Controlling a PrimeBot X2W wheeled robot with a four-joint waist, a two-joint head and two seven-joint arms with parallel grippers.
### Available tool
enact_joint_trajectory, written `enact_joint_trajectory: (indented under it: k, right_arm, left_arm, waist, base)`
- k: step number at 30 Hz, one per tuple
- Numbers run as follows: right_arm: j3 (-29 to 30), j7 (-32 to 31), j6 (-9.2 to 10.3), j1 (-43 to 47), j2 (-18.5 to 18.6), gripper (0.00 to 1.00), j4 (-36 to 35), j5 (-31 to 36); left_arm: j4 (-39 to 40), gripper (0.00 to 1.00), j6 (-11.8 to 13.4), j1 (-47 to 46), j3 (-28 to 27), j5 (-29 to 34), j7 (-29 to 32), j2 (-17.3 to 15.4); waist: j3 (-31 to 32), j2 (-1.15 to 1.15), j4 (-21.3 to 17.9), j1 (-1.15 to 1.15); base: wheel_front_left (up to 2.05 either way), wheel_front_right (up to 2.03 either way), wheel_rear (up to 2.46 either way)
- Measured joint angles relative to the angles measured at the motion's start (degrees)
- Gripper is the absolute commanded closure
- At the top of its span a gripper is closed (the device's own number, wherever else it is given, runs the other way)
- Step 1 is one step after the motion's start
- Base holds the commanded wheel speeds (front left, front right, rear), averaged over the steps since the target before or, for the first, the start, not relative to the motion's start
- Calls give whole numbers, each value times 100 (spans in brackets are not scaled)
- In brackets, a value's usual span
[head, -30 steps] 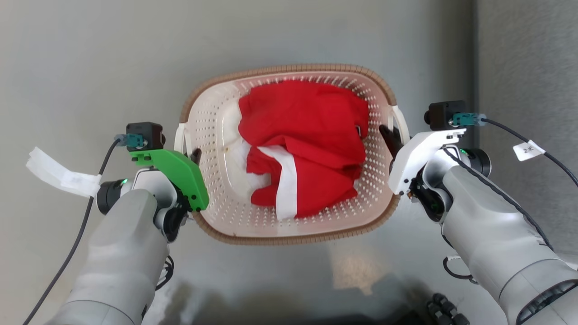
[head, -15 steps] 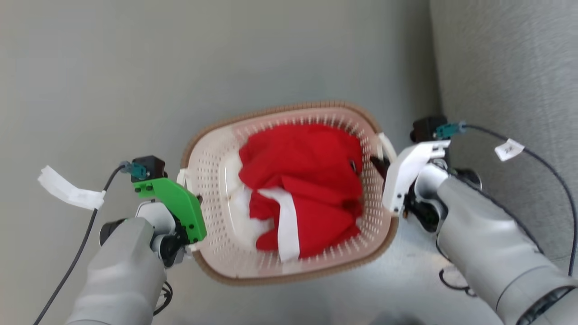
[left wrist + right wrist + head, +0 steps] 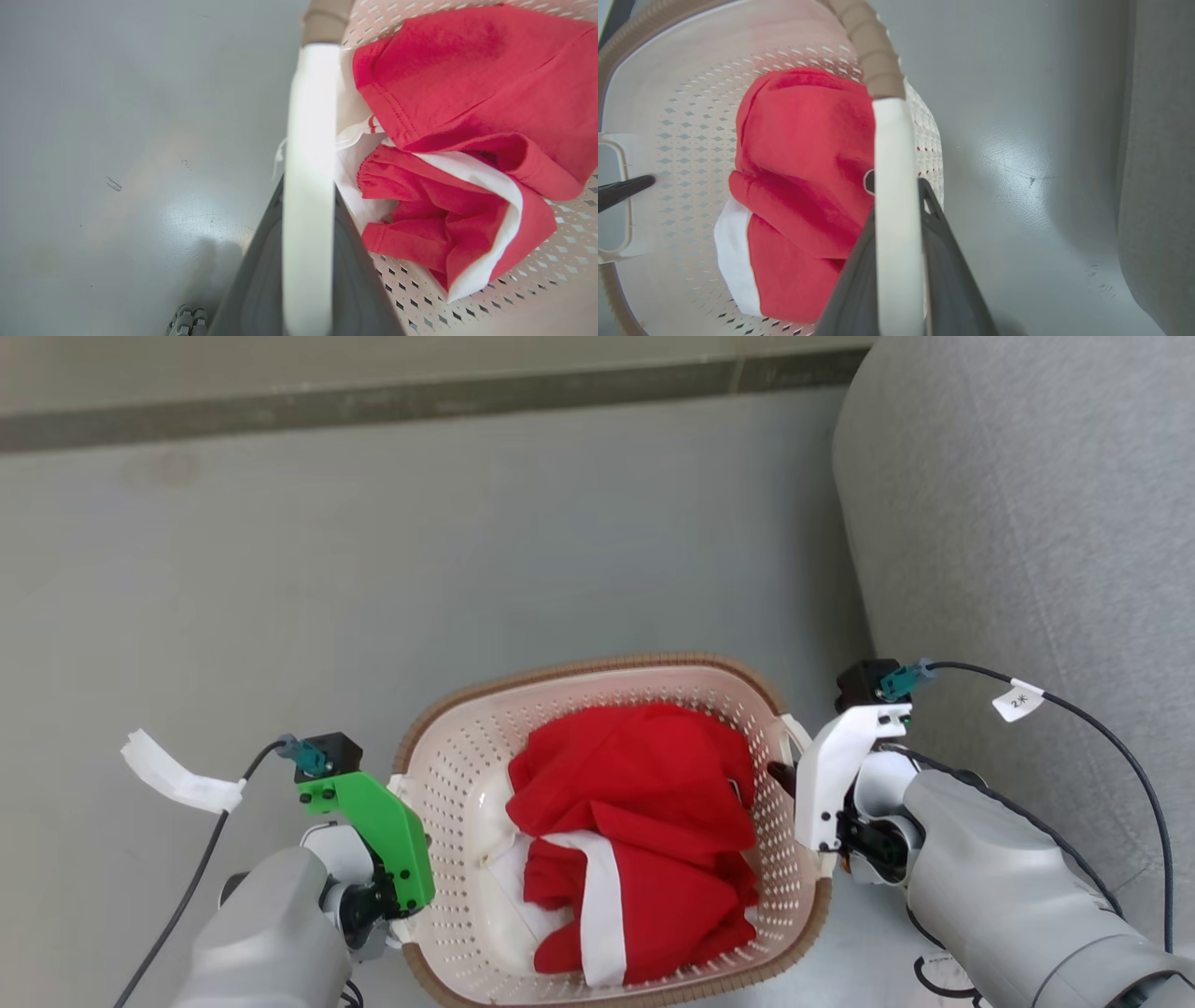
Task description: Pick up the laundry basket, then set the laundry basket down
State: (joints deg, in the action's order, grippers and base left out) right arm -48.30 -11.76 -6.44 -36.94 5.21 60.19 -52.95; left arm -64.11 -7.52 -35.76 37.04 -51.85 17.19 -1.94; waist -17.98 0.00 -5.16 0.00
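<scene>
The grey floor (image 3: 373, 569) spreads beneath the laundry basket (image 3: 448, 784), which is held between both tools close to a grey upholstered seat (image 3: 1027, 523) at the floor's right edge. Red-and-white clothing (image 3: 644, 784) lies inside. The left tool (image 3: 308, 196) is clamped on the left handle (image 3: 310, 107), the right tool (image 3: 899, 200) on the right handle (image 3: 889, 140). The white cable tag (image 3: 1018, 700) starts with "2"; the rest is unreadable.

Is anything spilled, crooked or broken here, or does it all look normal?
Nothing stands out. The laundry basket looks intact, held on either side by the left end effector and right end effector; the red-and-white clothes lie bunched inside, none over the rim.
</scene>
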Motion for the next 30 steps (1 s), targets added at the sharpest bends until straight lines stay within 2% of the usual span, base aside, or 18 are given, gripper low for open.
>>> enact_joint_trajectory:
  k: [14, 30]
  right_arm:
    - [-212, -553, 1, 105, 26, 100, 55, -313]
    - [-483, -1001, 2, 101, 82, 100, 63, -423]
  left_arm:
    - [57, 100, 4, 101, 205, -93, 459, -54]
    - [94, 100, 9, 191, 339, -346, 837, -88]
  waist:
    - [757, 0, 10, 0]
    - [923, 0, 34, 0]
  base:
    - [0, 0, 0]
    - [0, 0, 0]
